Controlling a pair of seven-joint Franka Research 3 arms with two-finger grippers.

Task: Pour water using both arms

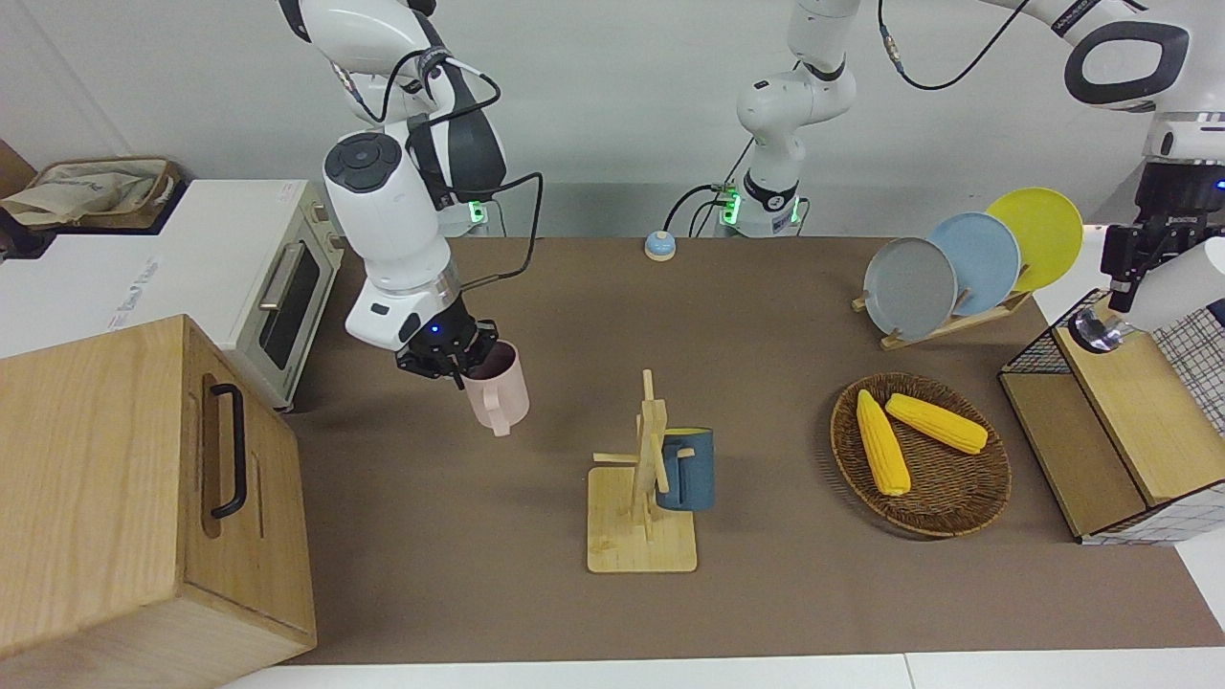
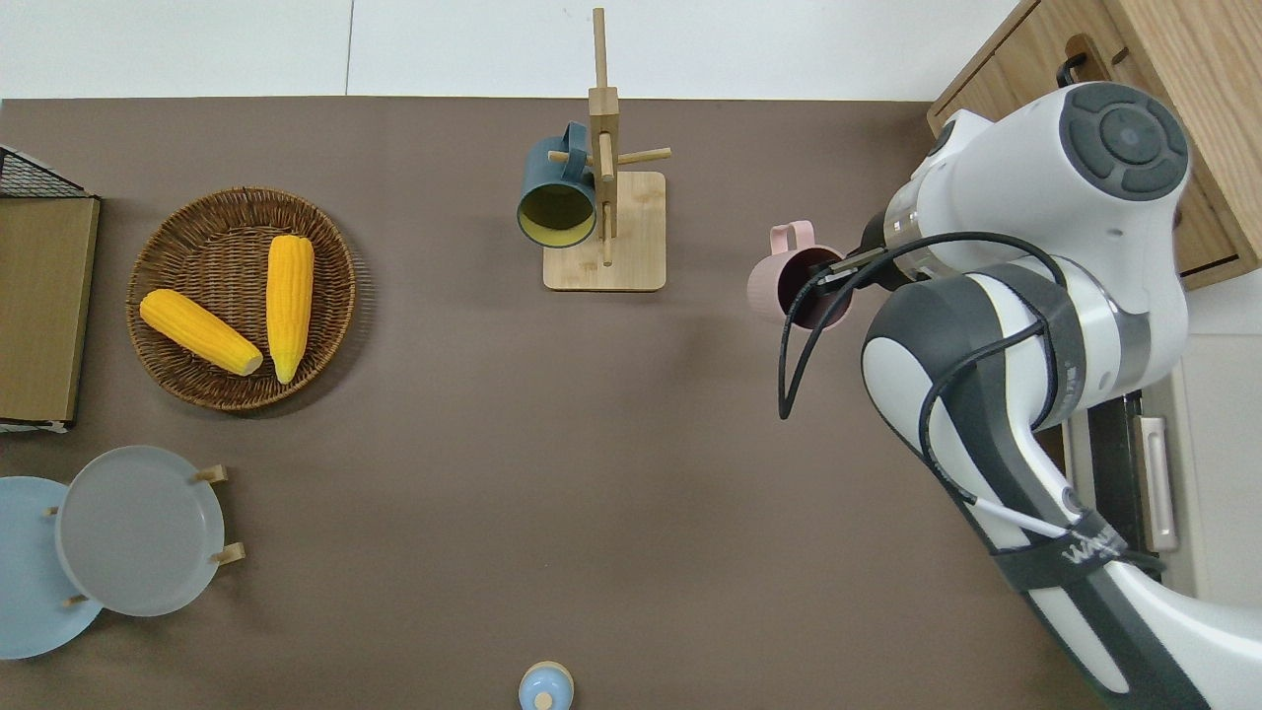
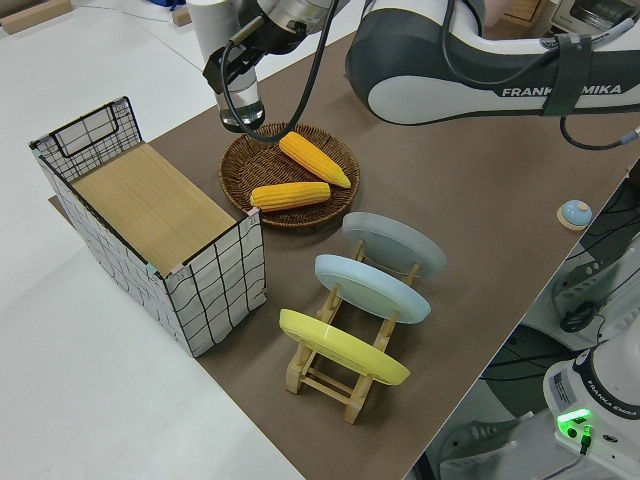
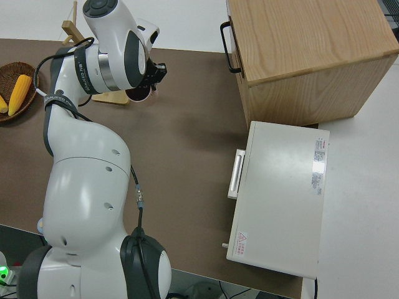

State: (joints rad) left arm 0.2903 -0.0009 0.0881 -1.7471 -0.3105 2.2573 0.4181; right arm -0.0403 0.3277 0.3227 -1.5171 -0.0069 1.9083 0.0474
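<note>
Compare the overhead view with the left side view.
Only overhead: the right gripper shut on the pink mug, and the blue mug on the wooden stand. Only left side: the left gripper holding a bottle, and the yellow plate. Both: the wicker basket with two corn cobs, the grey plate, the bell.

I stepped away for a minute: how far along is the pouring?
Both pickups look done: the right gripper holds the pink mug in the air, and the left gripper holds a white bottle near the wire basket. Left: bringing them together and pouring; they are far apart.
</note>
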